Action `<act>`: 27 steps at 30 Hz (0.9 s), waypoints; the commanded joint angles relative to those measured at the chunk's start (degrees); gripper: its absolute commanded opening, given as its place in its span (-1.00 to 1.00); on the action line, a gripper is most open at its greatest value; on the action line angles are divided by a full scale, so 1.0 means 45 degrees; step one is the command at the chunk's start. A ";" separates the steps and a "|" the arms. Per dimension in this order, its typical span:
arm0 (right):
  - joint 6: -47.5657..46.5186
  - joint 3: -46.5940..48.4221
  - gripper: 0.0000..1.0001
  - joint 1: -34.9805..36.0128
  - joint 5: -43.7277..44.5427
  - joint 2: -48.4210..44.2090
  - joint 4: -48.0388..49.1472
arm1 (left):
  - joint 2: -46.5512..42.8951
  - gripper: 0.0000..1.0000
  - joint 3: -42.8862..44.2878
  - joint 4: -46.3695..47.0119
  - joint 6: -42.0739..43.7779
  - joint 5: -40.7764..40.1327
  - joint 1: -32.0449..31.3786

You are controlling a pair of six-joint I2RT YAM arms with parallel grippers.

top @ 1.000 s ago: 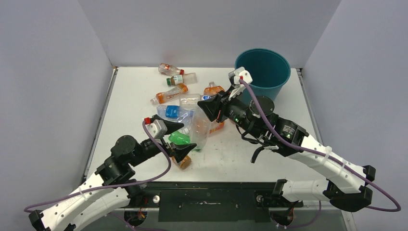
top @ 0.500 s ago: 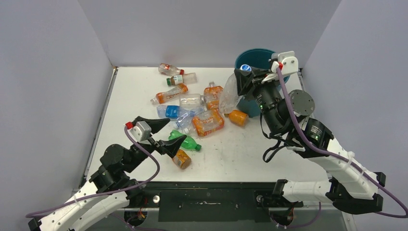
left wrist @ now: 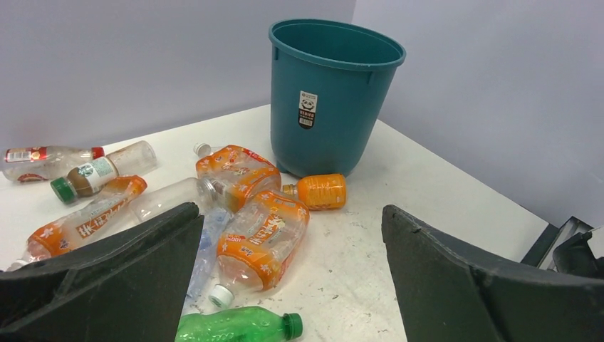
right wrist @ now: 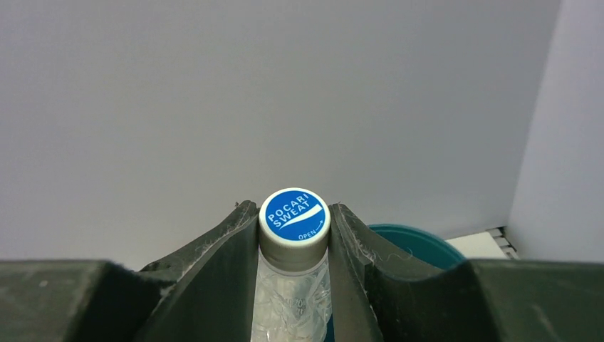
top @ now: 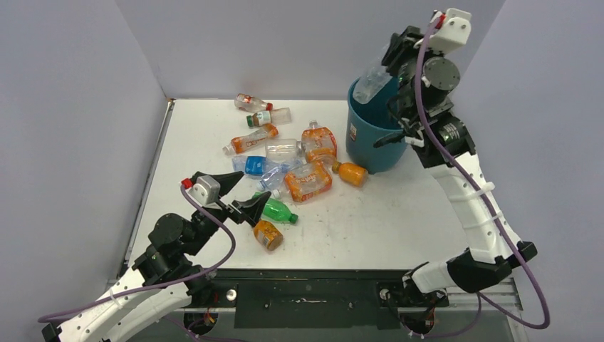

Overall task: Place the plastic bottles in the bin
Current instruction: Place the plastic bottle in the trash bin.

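High over the rim of the teal bin, my right gripper is shut on the neck of a crushed clear bottle with a blue cap. Several plastic bottles lie on the table left of the bin: a green one, a crushed orange-labelled one, and a small orange one against the bin's foot. My left gripper is open just before the green bottle, holding nothing.
More bottles lie towards the back left, and a small orange one sits near the left arm. Grey walls close in the white table on the left, back and right; the bin stands in the back right corner.
The right arm has lifted the clear bottle out of the pile and swung it up and to the right over the bin. The left arm drew back a little, still open.
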 commanded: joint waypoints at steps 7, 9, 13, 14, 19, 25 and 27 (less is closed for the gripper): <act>0.3832 -0.1801 -0.89 -0.4566 -0.1996 0.0355 0.0867 | 0.0320 0.93 0.0350 0.0159 0.0140 -0.0935 0.0006; 0.3929 -0.3023 -0.89 -0.4894 -0.2367 0.0308 0.1238 | 0.0268 0.92 0.0373 0.0132 0.0125 -0.0990 0.0002; 0.4543 -0.3550 -0.89 -0.5360 -0.3968 0.1063 0.0480 | -0.0021 0.93 0.0170 0.0484 -0.0078 -0.0956 0.0007; 0.4559 -0.3886 -0.89 -0.5319 -0.4206 0.1108 0.0623 | -0.0058 0.92 0.0129 0.0522 -0.0144 -0.0953 0.0007; 0.3630 -0.4451 -0.89 -0.4716 -0.4371 0.1528 0.0530 | 0.0353 0.92 0.0421 0.0110 -0.0534 -0.1112 -0.0018; 0.2676 -0.4361 -0.86 -0.3854 -0.3886 0.2220 -0.0138 | 0.0711 0.92 0.0618 -0.0223 -0.0603 -0.0601 0.0004; 0.2650 -0.4376 -0.72 -0.3848 -0.3976 0.2408 -0.0398 | 0.0700 0.92 0.0581 -0.0212 -0.0486 -0.0600 0.0004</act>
